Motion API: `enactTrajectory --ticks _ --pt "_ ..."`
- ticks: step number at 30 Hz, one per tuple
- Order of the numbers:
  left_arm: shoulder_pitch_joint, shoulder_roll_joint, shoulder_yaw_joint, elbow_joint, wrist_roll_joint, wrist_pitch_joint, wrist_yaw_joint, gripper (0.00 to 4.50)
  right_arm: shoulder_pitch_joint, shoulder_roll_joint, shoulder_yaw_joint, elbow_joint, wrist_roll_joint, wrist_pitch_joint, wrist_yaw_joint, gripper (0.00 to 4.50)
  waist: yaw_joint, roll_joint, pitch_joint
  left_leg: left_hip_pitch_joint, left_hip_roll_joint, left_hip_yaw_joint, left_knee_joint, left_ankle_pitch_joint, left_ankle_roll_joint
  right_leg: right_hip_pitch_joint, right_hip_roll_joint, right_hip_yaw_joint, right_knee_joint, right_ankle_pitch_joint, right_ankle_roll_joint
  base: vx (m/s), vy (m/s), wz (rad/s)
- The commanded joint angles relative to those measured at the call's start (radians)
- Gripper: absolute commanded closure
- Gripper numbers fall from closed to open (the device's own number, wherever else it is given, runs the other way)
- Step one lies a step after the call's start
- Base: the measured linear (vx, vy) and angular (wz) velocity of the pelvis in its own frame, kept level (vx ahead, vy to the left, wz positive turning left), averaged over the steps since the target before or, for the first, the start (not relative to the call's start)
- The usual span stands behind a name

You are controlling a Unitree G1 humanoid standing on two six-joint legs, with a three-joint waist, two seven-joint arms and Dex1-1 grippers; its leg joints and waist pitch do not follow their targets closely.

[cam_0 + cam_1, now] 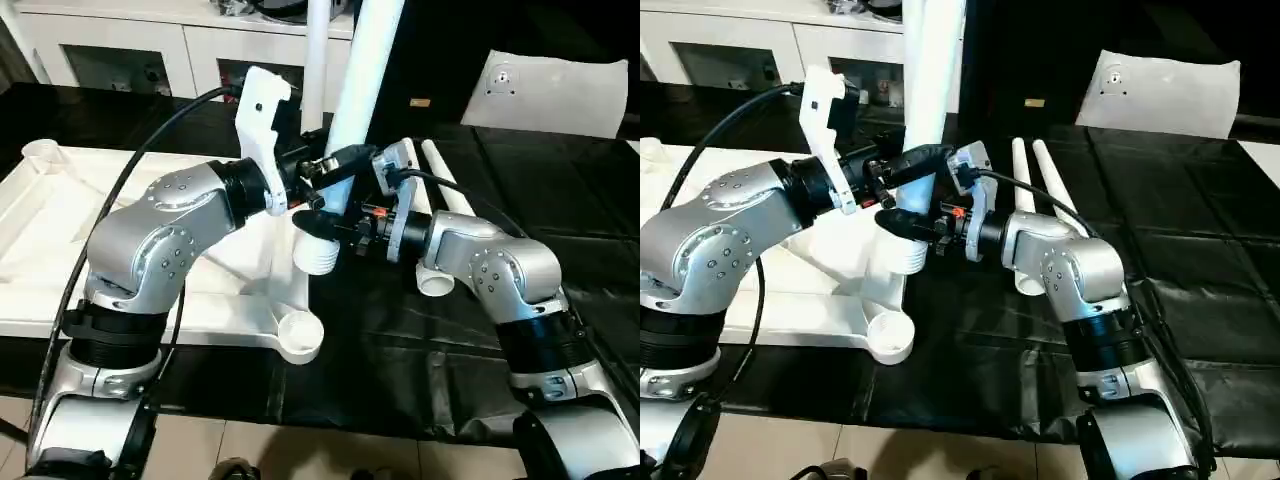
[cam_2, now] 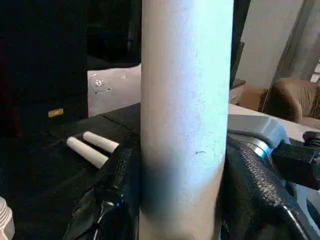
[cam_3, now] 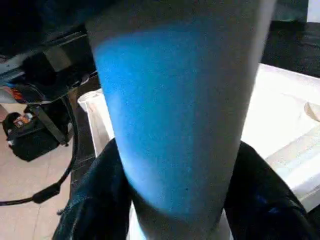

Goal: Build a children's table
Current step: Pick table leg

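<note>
Both of the robot's arms meet at one upright white table leg [image 1: 365, 75] above a black-covered work surface [image 1: 560, 210] — the left gripper [image 1: 335, 165] clamps it between its two black fingers, which press against either side of the shaft in the left wrist view. The right gripper [image 1: 902, 222] grips the same leg lower down, near its ribbed foot, its fingers hugging the shaft. The overturned white tabletop [image 1: 60, 230] lies beside them, a round corner socket [image 1: 300, 335] at its near corner. Two more legs [image 1: 1035, 180] lie side by side on the black sheet — a second upright leg [image 1: 318, 60] stands behind
</note>
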Motion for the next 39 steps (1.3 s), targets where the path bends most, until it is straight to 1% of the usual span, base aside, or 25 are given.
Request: enactTrajectory --ticks 1,7,9,10,11,12,13,14,15,16,17,19,20,21,23,25,26,29,30,31,32,34,35,36,39 --pt "-0.010 0.006 -0.027 -0.034 0.011 -0.007 -0.037 2.65 0.003 -0.018 0.001 -0.012 -0.009 0.015 -0.004 2.45 -0.004 0.004 -0.081 0.005 0.008 0.012 -0.065 -0.130 -0.028 0.065 -0.059 0.043 -0.067 -0.241 -0.137 0.000 0.000 0.00" --pt "-0.008 -0.001 -0.033 -0.049 0.000 -0.003 -0.045 2.65 0.004 -0.014 0.001 -0.011 -0.012 0.012 0.002 2.55 -0.003 0.003 -0.082 0.004 0.007 0.013 -0.064 -0.127 -0.026 0.065 -0.059 0.043 -0.066 -0.233 -0.141 0.000 0.000 0.00" --pt "-0.012 -0.008 -0.027 -0.048 0.000 0.014 -0.030 2.65 0.001 -0.011 0.001 -0.007 -0.015 0.008 -0.001 2.55 -0.003 0.000 -0.082 0.003 0.007 0.013 -0.064 -0.122 -0.024 0.066 -0.059 0.043 -0.066 -0.233 -0.140 0.000 0.000 0.00" --pt "-0.016 -0.012 -0.024 -0.046 -0.002 0.022 -0.024 2.65 -0.002 -0.007 0.001 -0.003 -0.017 0.006 -0.003 2.55 -0.003 0.004 -0.082 0.003 0.006 0.013 -0.063 -0.123 -0.025 0.066 -0.059 0.043 -0.065 -0.235 -0.140 0.000 0.000 0.00" --pt "-0.016 -0.012 -0.024 -0.046 -0.002 0.022 -0.024 2.65 -0.002 -0.007 0.001 -0.003 -0.017 0.006 -0.003 2.55 -0.004 0.003 -0.081 0.004 0.007 0.013 -0.063 -0.127 -0.025 0.065 -0.059 0.043 -0.067 -0.244 -0.137 0.000 0.000 0.00" --pt "-0.028 -0.032 -0.003 -0.040 -0.025 0.032 -0.015 2.30 -0.008 -0.002 0.009 0.003 -0.024 -0.001 -0.006 2.55 -0.004 0.001 -0.081 0.003 0.007 0.014 -0.063 -0.128 -0.025 0.066 -0.059 0.043 -0.068 -0.248 -0.138 0.000 0.000 0.00" --pt "-0.036 -0.046 0.014 -0.036 -0.044 0.041 -0.009 2.09 -0.013 0.002 0.012 0.008 -0.027 -0.001 -0.010 2.55 -0.003 0.005 -0.082 0.003 0.007 0.013 -0.063 -0.122 -0.025 0.066 -0.060 0.043 -0.067 -0.242 -0.137 0.000 0.000 0.00" --pt "-0.043 -0.059 0.030 -0.035 -0.065 0.048 -0.006 1.95 -0.016 0.007 0.013 0.014 -0.030 0.002 -0.016 2.55 -0.005 0.005 -0.082 0.002 0.006 0.014 -0.062 -0.121 -0.027 0.066 -0.059 0.043 -0.065 -0.237 -0.140 0.000 0.000 0.00" --pt "-0.050 -0.067 0.047 -0.036 -0.092 0.062 -0.007 1.95 -0.022 0.012 0.013 0.028 -0.039 0.008 -0.036 2.55 -0.003 0.000 -0.082 0.002 0.006 0.013 -0.062 -0.118 -0.026 0.067 -0.059 0.042 -0.065 -0.238 -0.141 0.000 0.000 0.00" --pt "-0.050 -0.067 0.047 -0.036 -0.092 0.062 -0.007 1.95 -0.022 0.012 0.013 0.028 -0.039 0.008 -0.036 2.56 -0.003 0.001 -0.082 0.003 0.005 0.013 -0.063 -0.119 -0.025 0.066 -0.059 0.042 -0.066 -0.241 -0.140 0.000 0.000 0.00" --pt "-0.051 -0.067 0.054 -0.040 -0.103 0.066 -0.012 1.95 -0.025 0.013 0.012 0.034 -0.042 0.014 -0.042 2.56 -0.004 0.004 -0.081 0.004 0.005 0.013 -0.062 -0.128 -0.024 0.064 -0.058 0.042 -0.068 -0.253 -0.138 0.000 0.000 0.00" --pt "-0.049 -0.069 0.057 -0.042 -0.107 0.066 -0.013 1.95 -0.025 0.013 0.011 0.034 -0.040 0.016 -0.041 2.58 -0.004 0.004 -0.081 0.005 0.006 0.013 -0.063 -0.132 -0.024 0.064 -0.058 0.042 -0.069 -0.259 -0.135 0.000 0.000 0.00" --pt "-0.044 -0.071 0.062 -0.047 -0.114 0.069 -0.013 1.95 -0.022 0.015 0.008 0.033 -0.038 0.017 -0.045 2.58 -0.003 0.002 -0.082 0.004 0.006 0.013 -0.063 -0.131 -0.023 0.064 -0.058 0.042 -0.069 -0.254 -0.133 0.000 0.000 0.00" --pt "-0.041 -0.073 0.066 -0.051 -0.118 0.072 -0.012 1.95 -0.020 0.016 0.006 0.031 -0.038 0.016 -0.047 2.58 -0.004 0.007 -0.081 0.005 0.007 0.012 -0.064 -0.131 -0.024 0.063 -0.058 0.042 -0.069 -0.250 -0.134 0.000 0.000 0.00" --pt "-0.038 -0.079 0.071 -0.055 -0.115 0.079 -0.011 1.95 -0.014 0.018 0.011 0.028 -0.046 0.001 -0.045 2.58 -0.002 0.007 -0.081 0.005 0.007 0.012 -0.064 -0.131 -0.024 0.064 -0.059 0.041 -0.067 -0.246 -0.137 0.000 0.000 0.00" --pt "-0.037 -0.090 0.081 -0.057 -0.120 0.086 -0.010 1.95 -0.009 0.021 0.013 0.022 -0.053 -0.014 -0.045 2.58 -0.003 0.003 -0.082 0.004 0.007 0.012 -0.063 -0.128 -0.025 0.066 -0.059 0.042 -0.068 -0.240 -0.136 0.000 0.000 0.00" --pt "-0.038 -0.095 0.087 -0.056 -0.122 0.087 -0.007 1.95 -0.008 0.022 0.013 0.020 -0.057 -0.017 -0.050 2.58 -0.003 0.005 -0.081 0.004 0.006 0.012 -0.063 -0.129 -0.023 0.065 -0.059 0.042 -0.068 -0.243 -0.136 0.000 0.000 0.00" --pt "-0.042 -0.096 0.091 -0.054 -0.123 0.087 -0.009 1.95 -0.007 0.020 0.012 0.016 -0.056 -0.013 -0.051 2.59 -0.003 0.005 -0.082 0.004 0.006 0.012 -0.063 -0.130 -0.022 0.065 -0.058 0.042 -0.069 -0.243 -0.136 0.000 0.000 0.00" --pt "-0.043 -0.110 0.115 -0.044 -0.141 0.088 0.001 1.95 -0.006 0.021 0.010 0.014 -0.056 -0.010 -0.056 2.59 -0.003 0.002 -0.082 0.004 0.006 0.012 -0.063 -0.130 -0.020 0.065 -0.059 0.042 -0.068 -0.246 -0.135 0.000 0.000 0.00" --pt "-0.043 -0.113 0.119 -0.042 -0.144 0.088 0.004 1.95 -0.006 0.021 0.010 0.013 -0.055 -0.009 -0.056 2.59 -0.004 0.003 -0.081 0.004 0.006 0.013 -0.063 -0.129 -0.020 0.065 -0.059 0.042 -0.069 -0.246 -0.136 0.000 0.000 0.00" --pt "-0.044 -0.124 0.135 -0.037 -0.154 0.092 0.011 1.95 -0.005 0.023 0.007 0.012 -0.054 -0.008 -0.058 2.59 -0.003 0.000 -0.082 0.003 0.005 0.013 -0.062 -0.123 -0.020 0.067 -0.059 0.042 -0.068 -0.240 -0.136 0.000 0.000 0.00" --pt "-0.046 -0.136 0.158 -0.031 -0.165 0.098 0.023 1.95 -0.005 0.026 0.002 0.011 -0.051 -0.007 -0.060 2.59 -0.003 0.000 -0.082 0.002 0.005 0.013 -0.062 -0.121 -0.018 0.067 -0.058 0.042 -0.069 -0.241 -0.136 0.000 0.000 0.00" --pt "-0.046 -0.140 0.165 -0.030 -0.170 0.099 0.025 1.95 -0.004 0.026 0.003 0.010 -0.052 -0.007 -0.059 2.59 -0.002 0.007 -0.082 0.003 0.005 0.012 -0.062 -0.122 -0.019 0.065 -0.059 0.042 -0.068 -0.241 -0.137 0.000 0.000 0.00" --pt "-0.046 -0.148 0.176 -0.030 -0.179 0.097 0.026 1.95 -0.003 0.025 0.006 0.008 -0.054 -0.007 -0.058 2.59 -0.002 0.005 -0.082 0.004 0.005 0.013 -0.062 -0.128 -0.016 0.065 -0.057 0.041 -0.070 -0.245 -0.134 0.000 0.000 0.00" --pt "-0.044 -0.147 0.169 -0.059 -0.175 0.102 0.008 1.95 0.003 0.021 0.008 0.007 -0.058 -0.002 -0.061 2.59 -0.002 0.006 -0.082 0.004 0.005 0.011 -0.063 -0.134 -0.017 0.065 -0.058 0.041 -0.071 -0.255 -0.131 0.000 0.000 0.00"
